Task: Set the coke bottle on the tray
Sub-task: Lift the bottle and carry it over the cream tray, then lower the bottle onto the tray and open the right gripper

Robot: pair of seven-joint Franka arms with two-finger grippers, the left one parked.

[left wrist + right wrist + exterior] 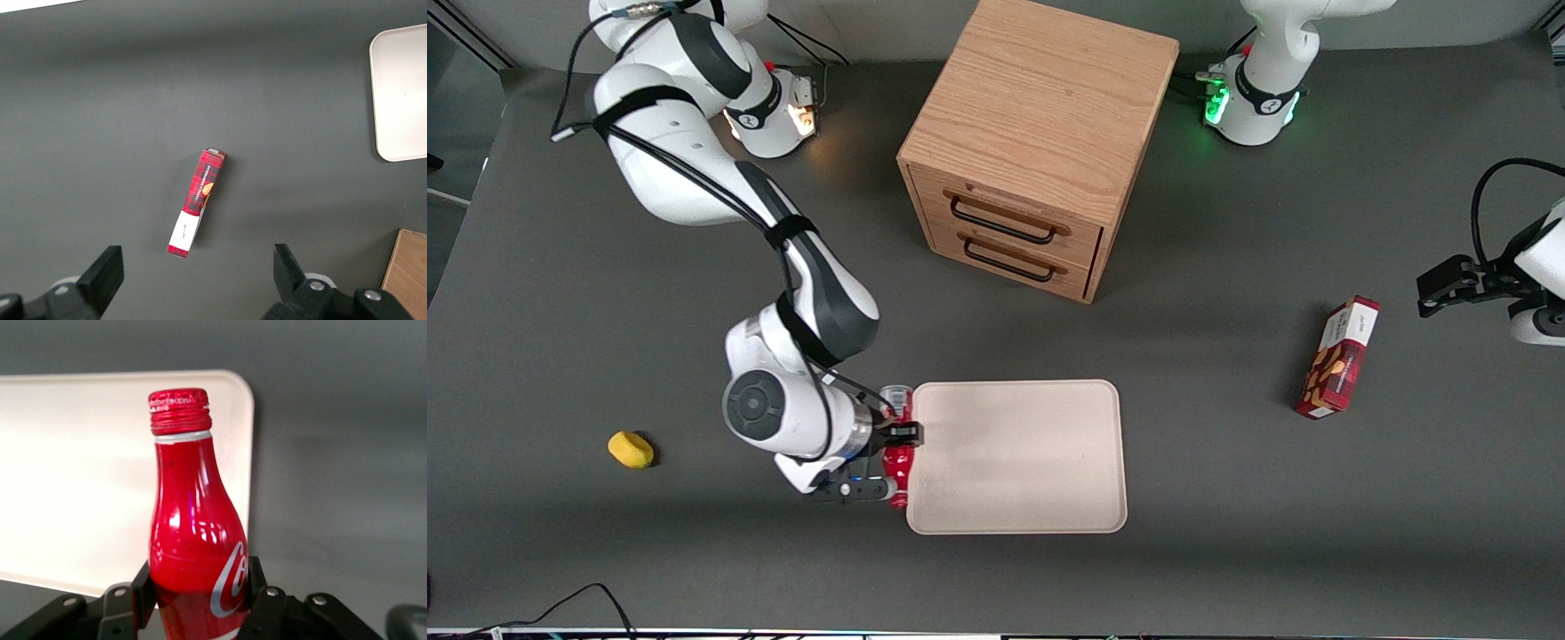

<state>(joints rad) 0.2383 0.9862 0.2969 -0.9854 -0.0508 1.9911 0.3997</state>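
The coke bottle (193,533) is a slim red bottle with white script and a red cap, and my gripper (198,590) is shut on its body, a black finger pressed on each side. In the front view the coke bottle (898,462) hangs in my gripper (889,458) beside the edge of the tray (1018,458) that faces the working arm's end of the table. The tray is pale beige, flat, with rounded corners and nothing on it. In the right wrist view the tray (73,473) fills the area past the bottle's neck.
A wooden two-drawer cabinet (1032,142) stands farther from the front camera than the tray. A red snack box (1338,357) lies toward the parked arm's end of the table. A small yellow object (631,449) lies toward the working arm's end.
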